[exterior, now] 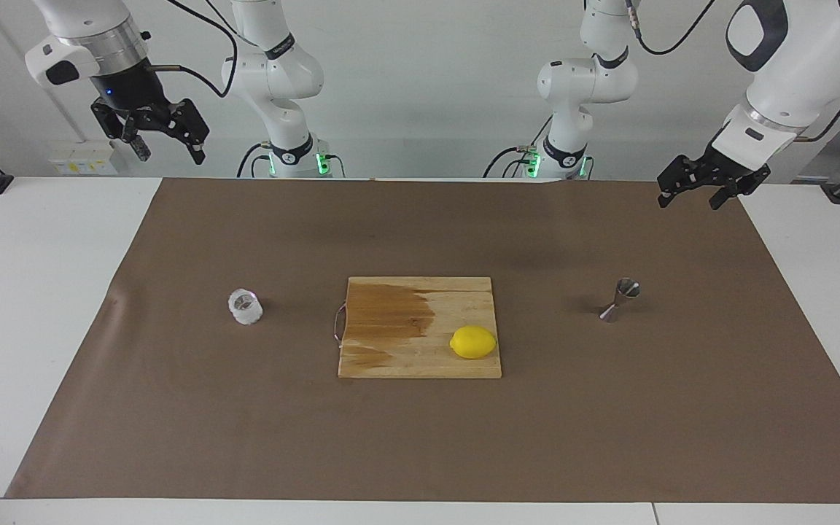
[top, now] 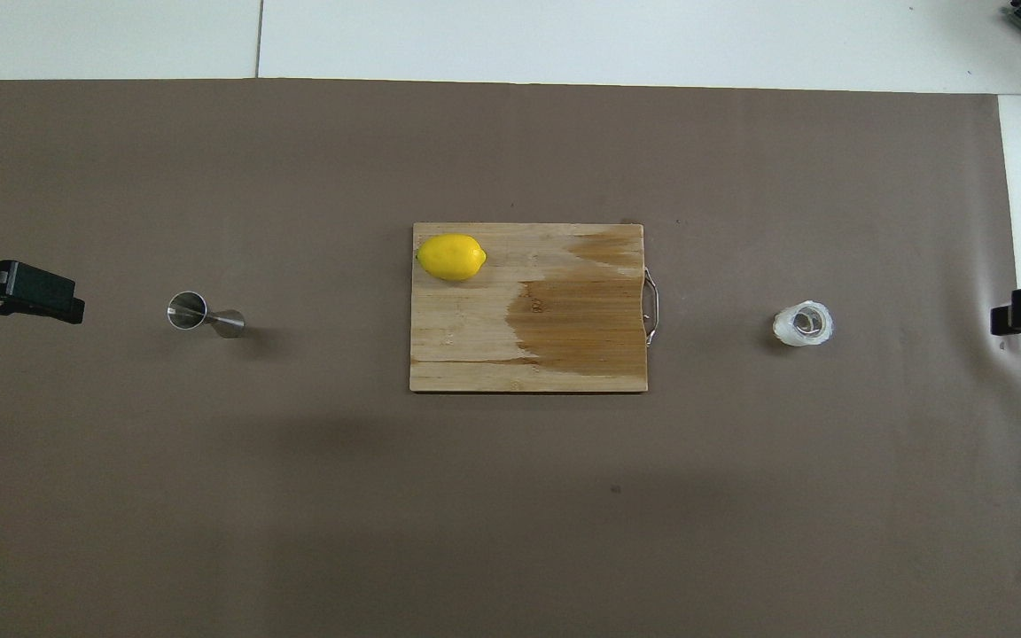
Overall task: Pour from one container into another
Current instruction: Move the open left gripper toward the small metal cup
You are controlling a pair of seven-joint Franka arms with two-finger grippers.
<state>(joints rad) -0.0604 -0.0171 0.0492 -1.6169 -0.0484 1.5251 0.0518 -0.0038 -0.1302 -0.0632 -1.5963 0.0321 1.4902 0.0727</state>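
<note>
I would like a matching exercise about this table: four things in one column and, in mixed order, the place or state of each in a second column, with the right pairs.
Things:
1. lemon
2. glass cup
3. jigger
4. left gripper

Places or states:
A. upright on the brown paper, toward the right arm's end of the table
B. raised, open, holding nothing
C. on the cutting board
D. upright on the brown paper, toward the left arm's end of the table

Pairs: 1-C, 2-A, 3-D, 4-B

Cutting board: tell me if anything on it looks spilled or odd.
A dark wet-looking patch covers part of the cutting board at its handle end, toward the right arm's side. The lemon lies on the dry part.
</note>
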